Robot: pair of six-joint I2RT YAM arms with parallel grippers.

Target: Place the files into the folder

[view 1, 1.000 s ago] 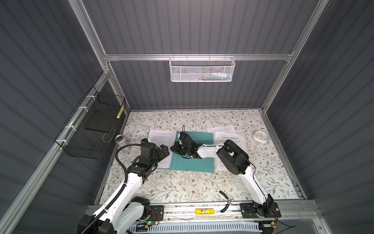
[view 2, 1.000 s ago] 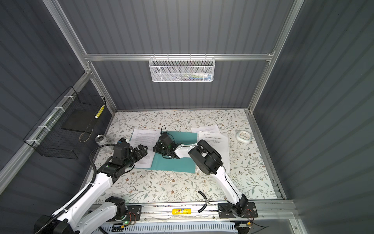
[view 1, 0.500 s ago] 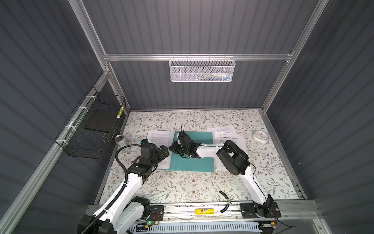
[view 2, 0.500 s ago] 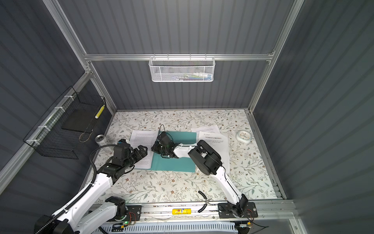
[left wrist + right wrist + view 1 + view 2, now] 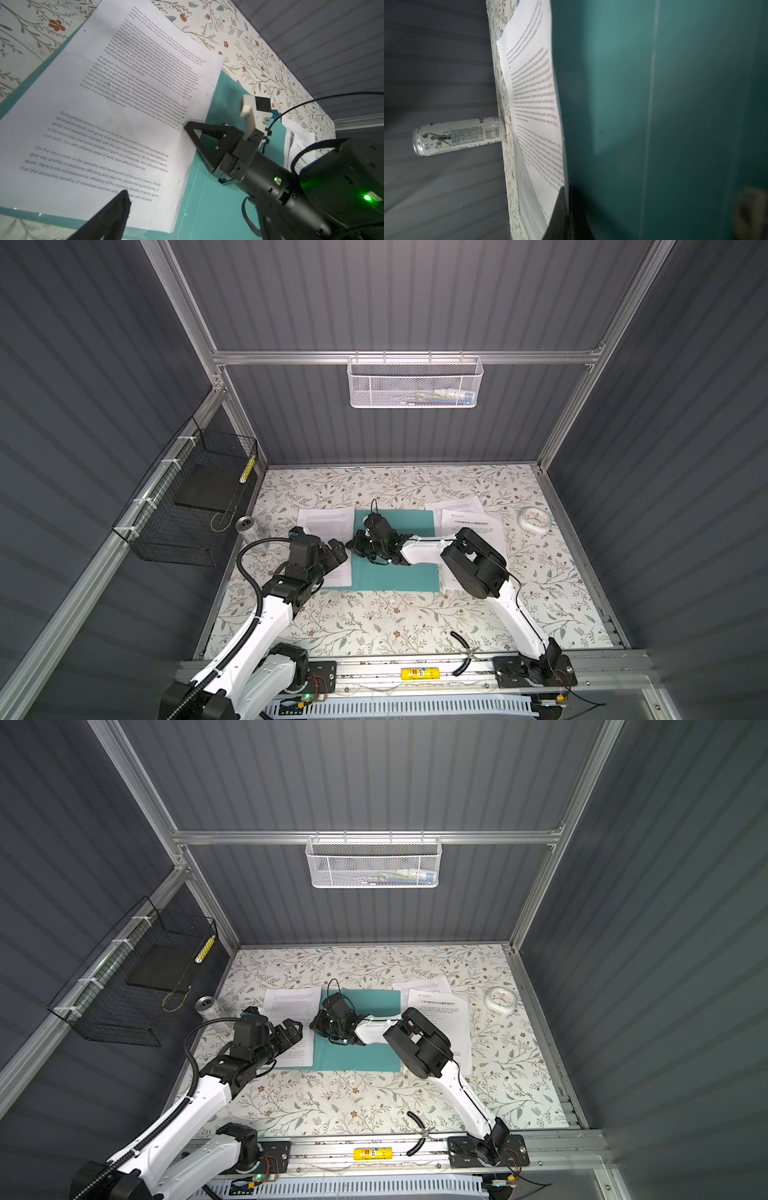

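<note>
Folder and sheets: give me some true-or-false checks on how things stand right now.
1. A printed sheet lies on the open folder's left half. True.
2. The right gripper is wide open. False: it is shut, tip at that sheet's edge.
3. The left gripper is open. True.
4. No paper lies beside the folder. False: two sheets lie at its right side.
5. The can lies on its side. False: it stands upright.

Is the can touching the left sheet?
Apart. Both top views show a strip of bare floral table between the can and the sheet.
</note>
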